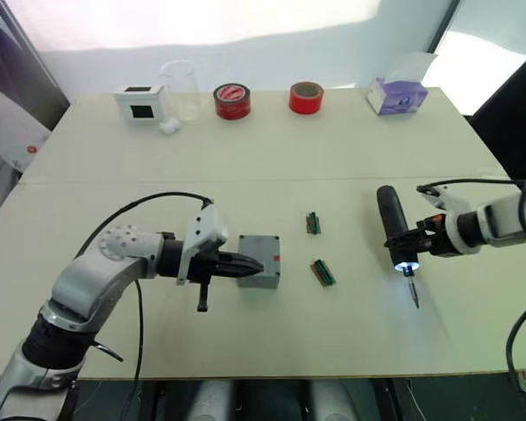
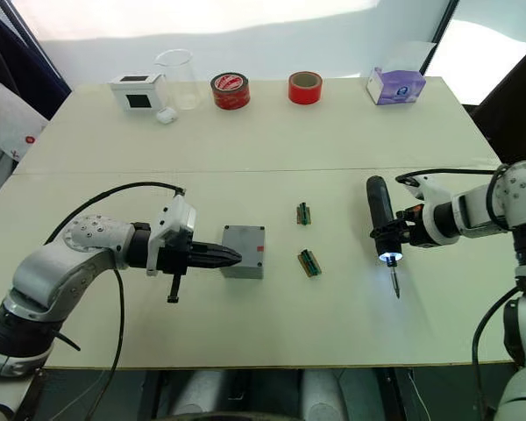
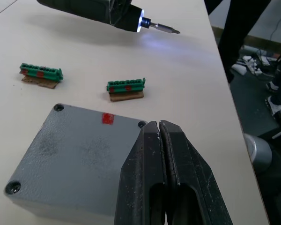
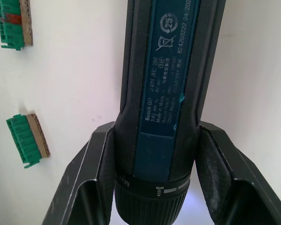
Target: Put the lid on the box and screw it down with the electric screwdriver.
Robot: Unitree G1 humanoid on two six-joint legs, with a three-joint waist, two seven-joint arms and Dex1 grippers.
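now the electric screwdriver (image 1: 394,230) lies lengthwise, bit toward the robot.

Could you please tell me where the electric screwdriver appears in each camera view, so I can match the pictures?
Left eye view: electric screwdriver right of centre, in the right gripper.
Right eye view: right of centre too.
Left wrist view: lit tip and bit along the top edge.
Right wrist view: barrel up the centre.
Shared landmark: the green connector strip beside it.

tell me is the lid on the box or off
On. The lid sits flush over the box, screw holes at its corners. The left gripper, fingers shut, hovers near it. Whether screws are driven: cannot tell.
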